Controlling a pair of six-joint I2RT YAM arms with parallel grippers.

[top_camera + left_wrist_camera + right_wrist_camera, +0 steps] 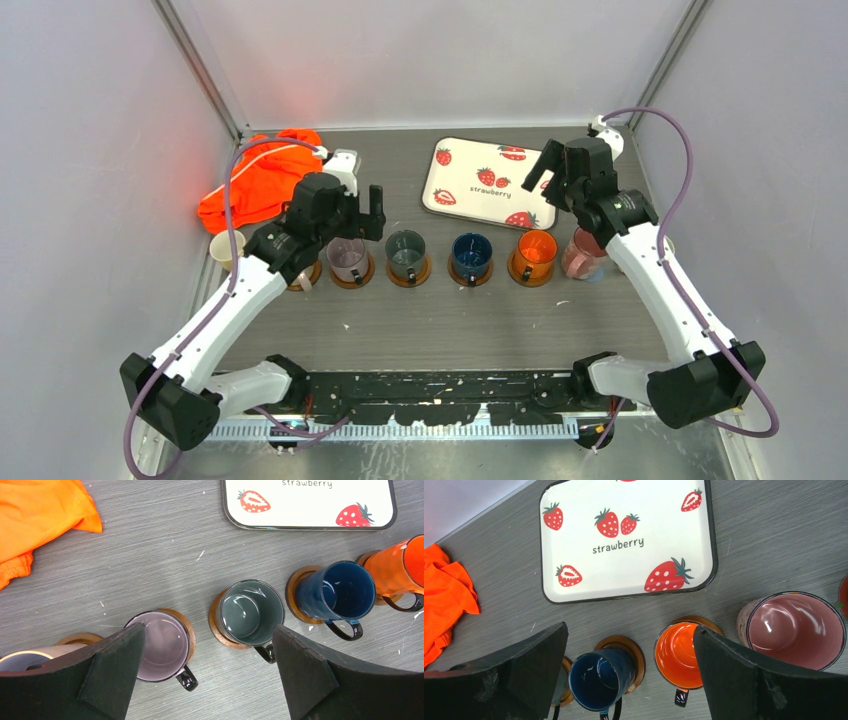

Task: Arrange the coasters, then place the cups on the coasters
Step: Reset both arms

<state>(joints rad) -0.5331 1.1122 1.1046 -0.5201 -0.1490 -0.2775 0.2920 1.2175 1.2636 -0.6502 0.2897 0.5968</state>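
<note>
Cups stand in a row across the table: lilac [347, 258], grey-green [406, 253], navy [471, 255] and orange [534, 255], each on a brown wood coaster [216, 622]. A speckled pink cup [583, 252] stands at the right end and a cream cup [228, 248] at the far left. My left gripper [209, 630] hangs open and empty above the lilac cup [162, 645] and grey-green cup [251, 611]. My right gripper [630, 628] is open and empty above the navy cup [599, 680] and orange cup [679, 652], with the pink cup [796, 627] to its right.
A white strawberry-print tray [485, 185] lies behind the row at the back centre. An orange cloth [265, 175] is bunched at the back left. A red disc's edge [844, 592] shows beyond the pink cup. Side walls stand close on both sides.
</note>
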